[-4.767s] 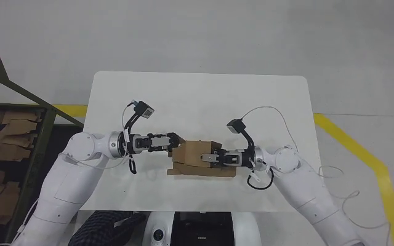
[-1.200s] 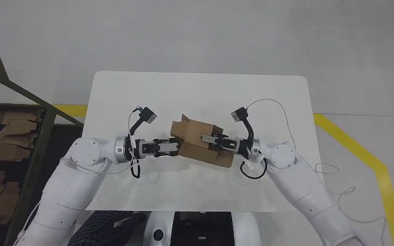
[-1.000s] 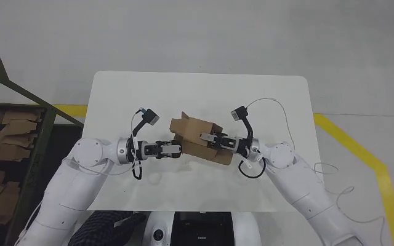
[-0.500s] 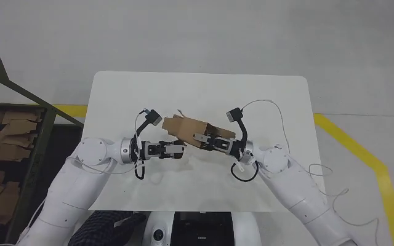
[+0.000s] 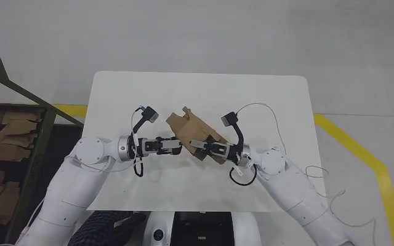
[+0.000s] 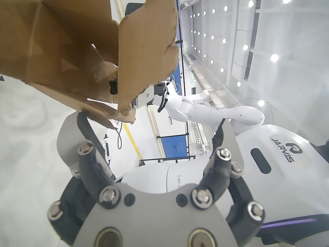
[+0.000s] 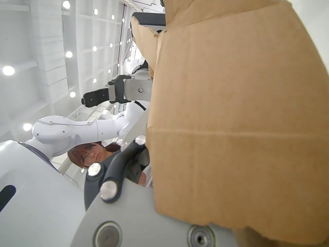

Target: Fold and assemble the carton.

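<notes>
The brown carton [image 5: 192,130] is partly opened, tilted, and held above the white table [image 5: 265,98] near its centre. My right gripper [image 5: 202,147] is shut on the carton's lower right edge. In the right wrist view the carton [image 7: 231,98] hides most of that gripper, with one dark finger [image 7: 123,155] beside the panel. My left gripper [image 5: 176,146] is open just left of the carton's lower corner. In the left wrist view its fingers [image 6: 88,134] stand wide apart with nothing between them, and the carton [image 6: 64,34] hangs just beyond one fingertip.
A dark crate with flat cardboard blanks [image 5: 18,138] stands off the table's left side. A yellow floor line [image 5: 348,144] runs to the right. The back half of the table is bare.
The carton, already held up 4.8 s ago, has been opened up, and swung left and tilted by my right gripper. My left gripper stays at its left end, still open.
</notes>
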Controlling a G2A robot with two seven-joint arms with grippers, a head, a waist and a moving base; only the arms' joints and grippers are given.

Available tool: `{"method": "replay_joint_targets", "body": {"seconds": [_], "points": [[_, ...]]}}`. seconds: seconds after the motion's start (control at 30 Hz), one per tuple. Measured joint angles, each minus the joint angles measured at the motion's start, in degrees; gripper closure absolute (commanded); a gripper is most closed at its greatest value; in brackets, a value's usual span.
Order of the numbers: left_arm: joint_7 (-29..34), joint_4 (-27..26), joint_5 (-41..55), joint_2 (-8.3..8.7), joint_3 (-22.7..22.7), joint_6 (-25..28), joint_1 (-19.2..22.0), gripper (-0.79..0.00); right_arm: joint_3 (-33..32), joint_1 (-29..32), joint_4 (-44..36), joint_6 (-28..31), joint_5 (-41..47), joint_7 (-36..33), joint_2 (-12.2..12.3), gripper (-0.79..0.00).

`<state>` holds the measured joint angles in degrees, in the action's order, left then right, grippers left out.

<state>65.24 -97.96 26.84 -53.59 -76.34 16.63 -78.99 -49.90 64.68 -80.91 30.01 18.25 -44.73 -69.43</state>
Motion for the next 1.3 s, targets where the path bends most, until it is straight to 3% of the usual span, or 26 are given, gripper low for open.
{"method": "replay_joint_targets", "body": {"seconds": [0.43,0.93,1.3], "points": [[0.91,0.27,2.23,0.39,-2.56,0.13,-1.93,-0.785,-2.99,0.33,0.43,1.57,0.43,-0.92,0.40,0.000],[2.20,2.85,7.90,1.20,-10.33,0.72,-4.74,-0.785,-6.56,-2.61,5.22,4.94,10.06,-24.56,2.15,0.000],[3.37,3.07,6.20,0.86,-6.73,-1.38,-3.86,-0.785,-3.01,-4.10,1.32,2.86,7.64,-26.68,3.93,0.000]]}}
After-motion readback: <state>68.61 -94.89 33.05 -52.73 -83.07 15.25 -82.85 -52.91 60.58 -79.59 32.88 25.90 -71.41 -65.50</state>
